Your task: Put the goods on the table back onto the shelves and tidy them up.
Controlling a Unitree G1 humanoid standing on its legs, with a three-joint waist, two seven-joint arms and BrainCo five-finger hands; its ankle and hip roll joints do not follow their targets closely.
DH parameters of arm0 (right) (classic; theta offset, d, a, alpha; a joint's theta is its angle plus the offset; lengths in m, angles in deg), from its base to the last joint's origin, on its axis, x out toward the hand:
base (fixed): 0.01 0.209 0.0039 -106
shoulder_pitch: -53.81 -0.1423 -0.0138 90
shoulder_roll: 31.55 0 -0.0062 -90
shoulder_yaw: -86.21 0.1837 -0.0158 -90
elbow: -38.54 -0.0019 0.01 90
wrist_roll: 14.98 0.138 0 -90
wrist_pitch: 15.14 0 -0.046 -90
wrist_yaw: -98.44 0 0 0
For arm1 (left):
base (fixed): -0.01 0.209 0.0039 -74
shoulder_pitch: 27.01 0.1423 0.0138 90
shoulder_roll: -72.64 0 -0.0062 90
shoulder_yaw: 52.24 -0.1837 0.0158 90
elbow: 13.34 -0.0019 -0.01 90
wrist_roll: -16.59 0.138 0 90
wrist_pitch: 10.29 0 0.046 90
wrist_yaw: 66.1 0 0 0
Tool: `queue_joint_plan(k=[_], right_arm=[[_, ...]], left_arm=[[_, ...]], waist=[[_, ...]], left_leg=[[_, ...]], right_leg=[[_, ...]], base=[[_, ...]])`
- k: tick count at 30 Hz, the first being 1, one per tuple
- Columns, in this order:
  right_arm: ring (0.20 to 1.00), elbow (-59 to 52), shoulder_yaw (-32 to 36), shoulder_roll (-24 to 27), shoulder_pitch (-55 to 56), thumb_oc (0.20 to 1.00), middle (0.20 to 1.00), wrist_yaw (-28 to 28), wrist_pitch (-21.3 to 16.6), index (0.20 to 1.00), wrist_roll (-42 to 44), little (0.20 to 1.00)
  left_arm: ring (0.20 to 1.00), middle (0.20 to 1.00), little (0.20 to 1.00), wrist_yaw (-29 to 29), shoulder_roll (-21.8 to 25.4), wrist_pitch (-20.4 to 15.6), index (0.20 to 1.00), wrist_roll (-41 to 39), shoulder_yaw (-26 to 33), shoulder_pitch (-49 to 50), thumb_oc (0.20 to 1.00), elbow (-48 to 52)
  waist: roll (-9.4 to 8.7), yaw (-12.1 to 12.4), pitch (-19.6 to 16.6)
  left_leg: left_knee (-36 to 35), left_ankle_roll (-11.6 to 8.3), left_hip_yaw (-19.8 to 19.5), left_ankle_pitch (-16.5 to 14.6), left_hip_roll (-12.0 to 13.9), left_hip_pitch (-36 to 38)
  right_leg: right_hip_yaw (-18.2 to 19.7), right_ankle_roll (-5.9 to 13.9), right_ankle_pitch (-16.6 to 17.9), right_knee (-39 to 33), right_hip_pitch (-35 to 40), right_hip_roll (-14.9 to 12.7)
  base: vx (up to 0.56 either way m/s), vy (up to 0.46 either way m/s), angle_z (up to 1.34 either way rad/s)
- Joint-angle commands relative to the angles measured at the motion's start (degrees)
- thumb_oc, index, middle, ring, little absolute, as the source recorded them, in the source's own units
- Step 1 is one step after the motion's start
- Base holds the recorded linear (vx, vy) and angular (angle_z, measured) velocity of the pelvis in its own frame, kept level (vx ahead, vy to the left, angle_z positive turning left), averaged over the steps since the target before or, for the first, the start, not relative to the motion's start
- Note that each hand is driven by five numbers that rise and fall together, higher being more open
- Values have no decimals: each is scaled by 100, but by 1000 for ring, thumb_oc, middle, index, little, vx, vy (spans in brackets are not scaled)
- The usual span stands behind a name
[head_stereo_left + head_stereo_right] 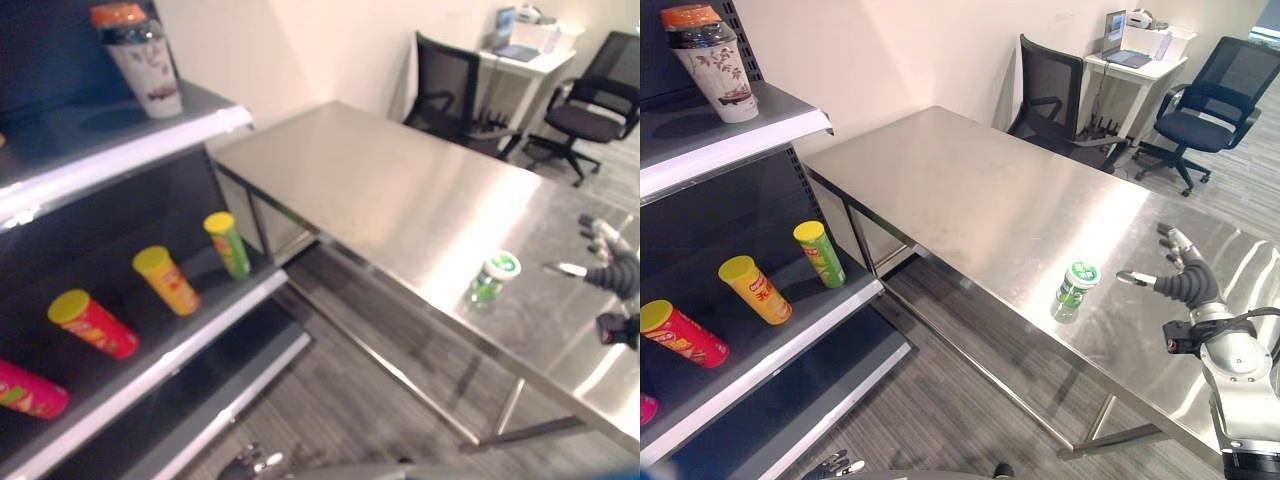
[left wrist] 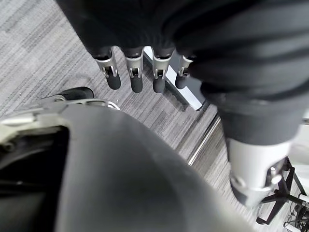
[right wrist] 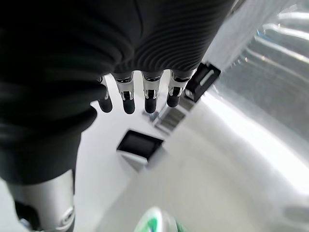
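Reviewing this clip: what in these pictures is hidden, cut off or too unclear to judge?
- Pink can on the lower shelf: cut off by the left eye view's edge.
- Print on the green-lidded can on the table: too small to read.
- Green-lidded can in the right wrist view: blurred and cut by the frame edge.
- Left hand: hangs above the floor; its thumb is in plain view.

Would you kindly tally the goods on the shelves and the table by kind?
Tubes standing on the lower shelf: 4 (green, orange, red, pink)
Cup on the upper shelf: 1
Green can on the table: 1
Total: 6
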Motion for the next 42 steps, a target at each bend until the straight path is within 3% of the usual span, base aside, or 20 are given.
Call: queue_joint_plan(k=[1,18,35,39,40,42], right_arm=[[1000,53,42,314,-155,1000,1000,75,-125,1000,-64,1000],[1000,658,-180,556,-397,1000,1000,38,-378,1000,-325,1000],[1000,686,-724,831,-200,1000,1000,532,-143,1000,-809,1000],[1000,714,-696,792,-143,1000,1000,434,-175,1000,-937,1000],[843,688,-691,778,-158,843,843,410,-166,843,-993,843],[200,700,-652,734,-182,200,200,261,-160,200,-1142,200]], left_arm=[[1000,1000,1000,30,266,-100,1000,202,102,-259,1000,-58],[1000,1000,1000,-34,359,-120,1000,175,-43,-101,1000,134],[1000,1000,1000,-19,372,-142,1000,206,-166,-172,1000,24],[1000,1000,1000,0,372,-156,1000,212,-129,-188,1000,-6],[1000,1000,1000,1,377,-154,1000,211,-125,-197,1000,0],[1000,1000,1000,5,372,-161,1000,215,-111,-212,1000,-27]], waist=[[-181,137,-27],[-21,394,26],[-58,447,68],[-59,448,68],[-58,455,74],[-54,457,73]], left_leg=[[63,-126,297,202,8,4],[10,-214,26,274,44,-143],[10,-242,-84,269,63,-130],[10,-229,-64,251,54,-124],[10,-227,-56,250,51,-123],[10,-226,-47,246,47,-118]], right_leg=[[-300,199,44,19,185,-253],[-609,185,-25,19,230,-242],[-800,157,-74,19,360,-231],[-804,163,-69,19,352,-237],[-801,163,-68,19,349,-237],[-791,170,-60,19,342,-243]], base=[[22,-18,10],[16,-9,13],[6,-1,5],[0,0,0],[0,0,0],[0,0,0]])
